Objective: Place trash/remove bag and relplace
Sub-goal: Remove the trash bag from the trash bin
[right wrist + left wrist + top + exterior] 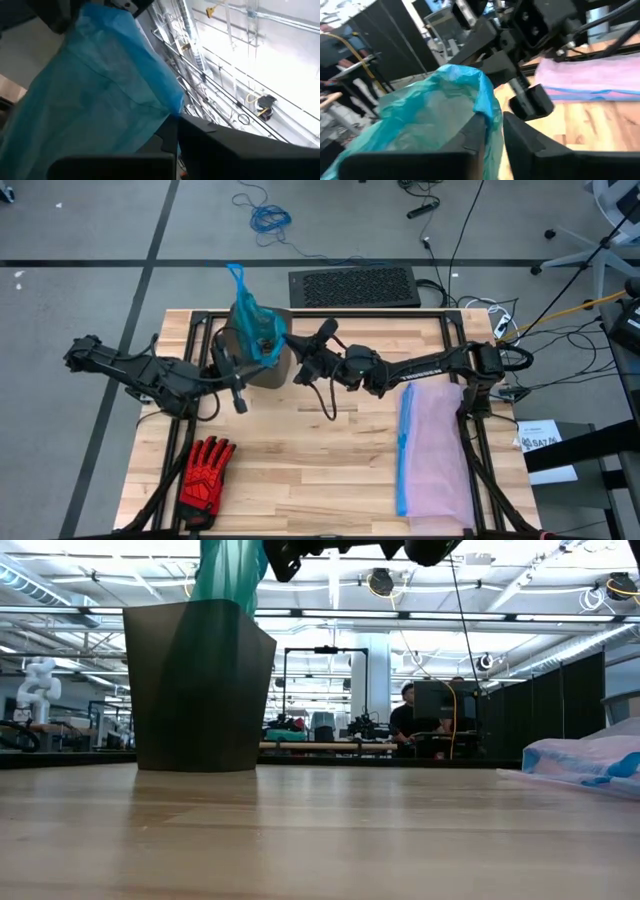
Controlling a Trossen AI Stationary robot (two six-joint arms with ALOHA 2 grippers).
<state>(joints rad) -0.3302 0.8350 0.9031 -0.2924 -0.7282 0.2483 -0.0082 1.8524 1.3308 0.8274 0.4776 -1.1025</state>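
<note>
From above, your bag [255, 325] rises out of the dark bin [270, 360] near the surface's [300, 470] far edge, both arms flanking it. Your left wrist view shows the left gripper [492, 135] jaws slightly open around the bag's rim. Your right wrist view shows the right gripper [175, 137] jaws pinching the bag.

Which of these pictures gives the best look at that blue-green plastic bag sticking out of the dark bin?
The high view: it shows the whole teal bag rising out of the dark bin, with both arms at it. The low view shows only a strip above the bin's rim. The wrist views show crumpled plastic between the left hand's parted jaws and pinched in the right hand.
</note>
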